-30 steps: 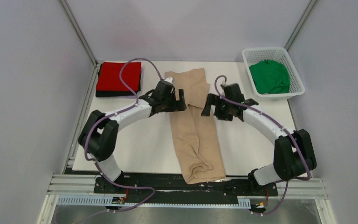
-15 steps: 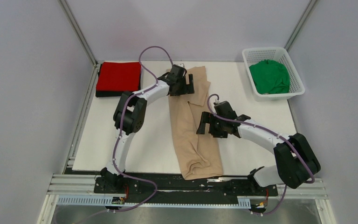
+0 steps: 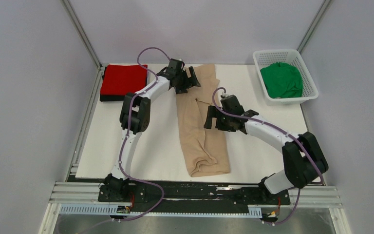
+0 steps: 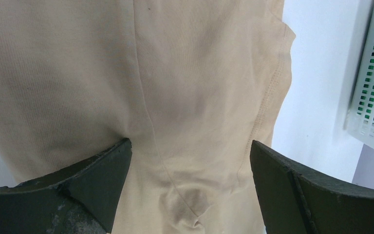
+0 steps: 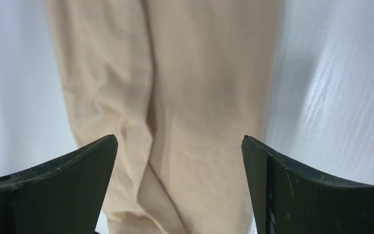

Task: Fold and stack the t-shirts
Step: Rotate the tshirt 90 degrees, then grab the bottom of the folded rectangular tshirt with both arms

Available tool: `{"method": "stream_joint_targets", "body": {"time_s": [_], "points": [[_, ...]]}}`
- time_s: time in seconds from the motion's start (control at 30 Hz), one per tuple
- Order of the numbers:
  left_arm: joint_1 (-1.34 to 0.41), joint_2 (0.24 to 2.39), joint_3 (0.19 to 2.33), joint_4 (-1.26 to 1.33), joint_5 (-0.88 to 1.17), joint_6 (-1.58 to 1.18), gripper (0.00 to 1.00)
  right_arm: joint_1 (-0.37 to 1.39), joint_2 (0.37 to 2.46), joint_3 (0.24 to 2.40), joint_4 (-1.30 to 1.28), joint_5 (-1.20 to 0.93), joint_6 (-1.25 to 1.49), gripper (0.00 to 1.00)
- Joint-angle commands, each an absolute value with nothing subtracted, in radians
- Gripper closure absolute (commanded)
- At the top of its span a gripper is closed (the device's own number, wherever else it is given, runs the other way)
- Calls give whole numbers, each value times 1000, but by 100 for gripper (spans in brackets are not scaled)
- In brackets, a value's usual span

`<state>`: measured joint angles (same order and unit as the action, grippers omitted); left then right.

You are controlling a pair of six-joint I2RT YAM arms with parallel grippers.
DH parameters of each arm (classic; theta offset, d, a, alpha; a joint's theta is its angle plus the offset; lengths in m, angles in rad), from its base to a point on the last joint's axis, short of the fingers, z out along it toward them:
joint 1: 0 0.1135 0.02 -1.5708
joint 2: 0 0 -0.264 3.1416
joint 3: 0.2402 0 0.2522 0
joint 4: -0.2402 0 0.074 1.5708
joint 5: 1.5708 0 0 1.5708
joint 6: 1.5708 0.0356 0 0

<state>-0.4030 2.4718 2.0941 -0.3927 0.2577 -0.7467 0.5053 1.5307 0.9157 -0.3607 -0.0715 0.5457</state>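
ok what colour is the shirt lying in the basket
Green. The t-shirt bunched in the white basket shows best in the top external view.

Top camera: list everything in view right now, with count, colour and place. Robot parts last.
beige t-shirt: one, beige-tan, long folded strip down the table's middle
red t-shirt: one, red, folded, far-left corner
black t-shirt: one, black, under the red one, only its edge showing
green t-shirt: one, green, bunched in the basket
basket: one, white, far-right corner
table: one, white
left hand: open, above the strip's far end
right hand: open, above the strip's middle
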Motion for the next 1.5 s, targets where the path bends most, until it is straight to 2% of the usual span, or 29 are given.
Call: {"method": "stream_joint_targets", "body": {"time_s": [0.0,0.2,0.43,0.7,0.93,1.2,1.4,1.47], "points": [[-396,2529,2072,-476,234,-756,0,622,1381,904,-395,-106,457,3],[-396,2528,2055,-476,221,-747,0,746,1344,833,-425,-88,487,13],[-397,2524,2034,-461,239,-748,0,852,1433,845,-434,-18,479,22],[-396,2514,2012,-450,236,-746,0,860,1514,834,-447,117,547,39],[-396,2515,2013,-457,230,-736,0,874,1460,787,-465,51,601,65],[-396,2511,2019,-463,208,-735,0,889,1329,677,-488,-113,680,67],[-396,2508,2015,-449,217,-734,0,892,1298,635,-464,-90,700,79],[-397,2508,2018,-447,216,-733,0,892,1302,638,-451,-105,698,86]]}}
